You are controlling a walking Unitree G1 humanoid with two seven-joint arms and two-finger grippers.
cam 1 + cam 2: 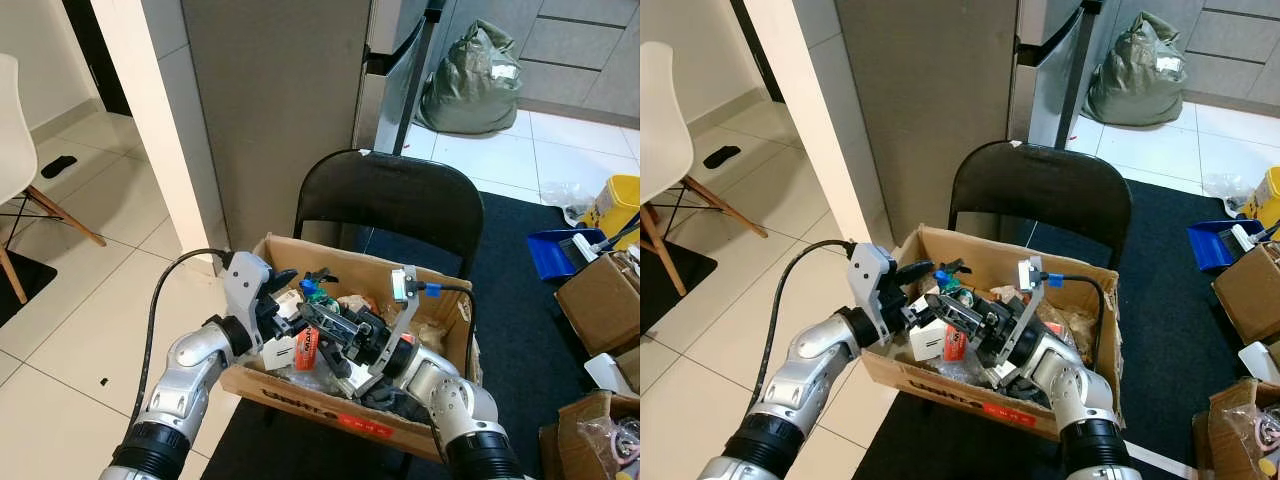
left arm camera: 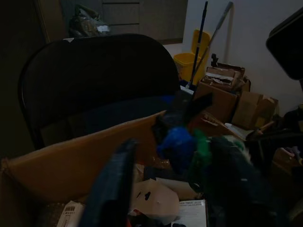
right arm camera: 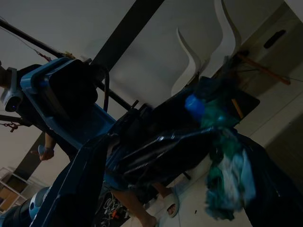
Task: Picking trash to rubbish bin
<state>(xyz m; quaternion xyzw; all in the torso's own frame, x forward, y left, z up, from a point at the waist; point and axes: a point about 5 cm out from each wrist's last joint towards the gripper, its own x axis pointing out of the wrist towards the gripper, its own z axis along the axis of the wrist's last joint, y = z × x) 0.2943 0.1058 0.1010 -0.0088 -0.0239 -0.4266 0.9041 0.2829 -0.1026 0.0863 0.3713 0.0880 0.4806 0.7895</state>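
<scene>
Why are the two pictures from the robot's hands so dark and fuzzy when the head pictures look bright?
Eye views: evenly lit and sharp, the cardboard box on the black chair is clear. Left wrist view: dim, the near black finger and the blue-green piece are blurred from closeness. Right wrist view: dark, tilted, near shapes smeared against a pale background.

Looks like a home: tiled floor (image 1: 90, 290), white dining chair (image 1: 15, 140), fridge (image 1: 290, 100), mop bucket (image 1: 615, 205).
</scene>
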